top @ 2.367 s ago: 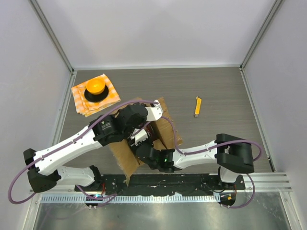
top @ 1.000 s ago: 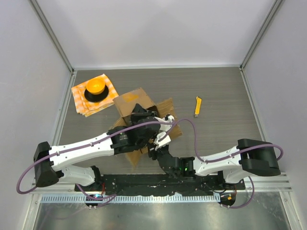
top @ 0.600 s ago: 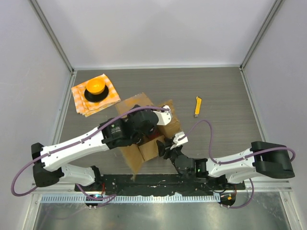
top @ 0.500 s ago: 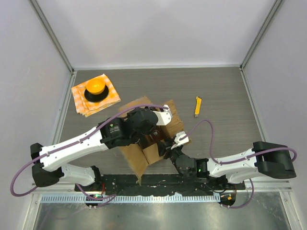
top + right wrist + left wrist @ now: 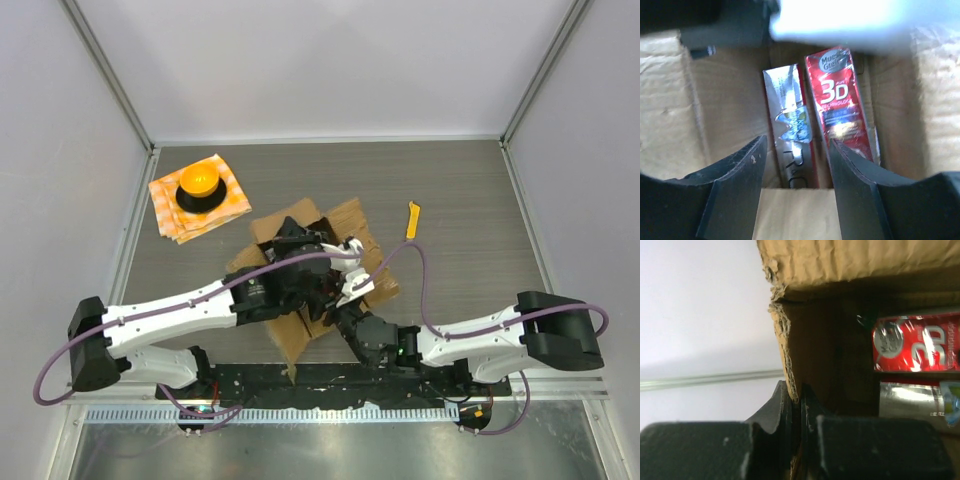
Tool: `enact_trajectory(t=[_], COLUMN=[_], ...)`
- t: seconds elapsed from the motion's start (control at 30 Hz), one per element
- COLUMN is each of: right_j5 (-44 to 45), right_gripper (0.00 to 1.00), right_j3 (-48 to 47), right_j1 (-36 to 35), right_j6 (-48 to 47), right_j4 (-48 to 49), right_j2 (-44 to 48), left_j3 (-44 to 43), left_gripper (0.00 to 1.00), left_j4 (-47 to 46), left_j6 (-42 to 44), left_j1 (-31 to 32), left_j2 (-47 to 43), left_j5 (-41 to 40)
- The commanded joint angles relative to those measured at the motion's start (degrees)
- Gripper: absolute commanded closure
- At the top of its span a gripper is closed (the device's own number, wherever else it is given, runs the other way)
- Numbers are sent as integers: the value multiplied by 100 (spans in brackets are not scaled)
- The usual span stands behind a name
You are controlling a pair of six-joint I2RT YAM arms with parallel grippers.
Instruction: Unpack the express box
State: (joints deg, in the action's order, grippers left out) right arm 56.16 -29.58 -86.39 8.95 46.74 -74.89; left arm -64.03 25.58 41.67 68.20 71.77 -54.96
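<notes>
The express box [image 5: 352, 222] is brown cardboard and stands mid-table with its flaps spread open. My left gripper [image 5: 795, 390] is shut on the torn edge of one box wall [image 5: 790, 350]; from above it sits at the box's far side. In the left wrist view a red pack [image 5: 917, 342] and a silver pack [image 5: 915, 402] lie inside. My right gripper [image 5: 797, 141] hangs open over the opening, nothing between its fingers, with a silver-and-red carton [image 5: 790, 135] and a red "3D" pack [image 5: 840, 110] below. In the top view it is at the box's near side [image 5: 342, 302].
An orange checkered cloth [image 5: 228, 205] with a round orange object on a black base [image 5: 200, 185] lies at the back left. A yellow knife [image 5: 411, 221] lies to the right of the box. Enclosure walls ring the table.
My right gripper's jaws have spread wider and it has shifted right over the box opening. The box has turned a little under the left gripper's hold.
</notes>
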Motion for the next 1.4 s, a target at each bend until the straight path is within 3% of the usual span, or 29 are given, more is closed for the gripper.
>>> enact_trajectory(t=[0.0, 0.07, 0.2, 0.33, 0.5, 0.63, 0.9, 1.0, 1.07, 1.1, 1.2, 1.37], right_j5=[-429, -562, -650, -615, -685, -764, -686, -650, -676, -703, -747, -914], right_gripper=[41, 41, 42, 42, 42, 41, 41, 41, 41, 41, 41, 40], right_j3=[101, 365, 717, 1051, 1156, 1157, 1411, 1517, 1552, 1596, 1683, 1614], right_j1=[682, 895, 1177, 1317, 1397, 1397, 1406, 1406, 1406, 1406, 1397, 1327], right_j6=[359, 607, 1020, 1380, 1522, 1504, 1706, 1785, 1838, 1847, 1917, 1760], right_j4=[380, 362, 380, 336, 265, 353, 423, 415, 389, 380, 336, 344], right_j2=[255, 361, 528, 677, 686, 686, 836, 871, 915, 932, 1012, 898], left_j3=[1170, 1156, 603, 445, 672, 857, 1349, 938, 630, 167, -503, -980], left_gripper=[100, 100, 100, 100, 100, 100, 100, 100, 100, 100, 100, 92], left_j4=[-5223, -5660, -5195, -5679, -4977, -3259, -2779, -1683, -962, -19, 1400, 2020], left_j6=[4189, 4612, 4498, 4885, 4325, 2905, 2154, 1162, 468, -318, -1403, -1741], left_j1=[-167, -237, -307, -378, -317, -264, -27, 105, 210, 237, 255, 255], left_j2=[-137, -93, -110, -14, -145, -242, -190, -93, -14, 12, 205, 259], left_j5=[-754, -666, -543, -384, -568, -788, -946, -868, -649, -300, 719, 1373])
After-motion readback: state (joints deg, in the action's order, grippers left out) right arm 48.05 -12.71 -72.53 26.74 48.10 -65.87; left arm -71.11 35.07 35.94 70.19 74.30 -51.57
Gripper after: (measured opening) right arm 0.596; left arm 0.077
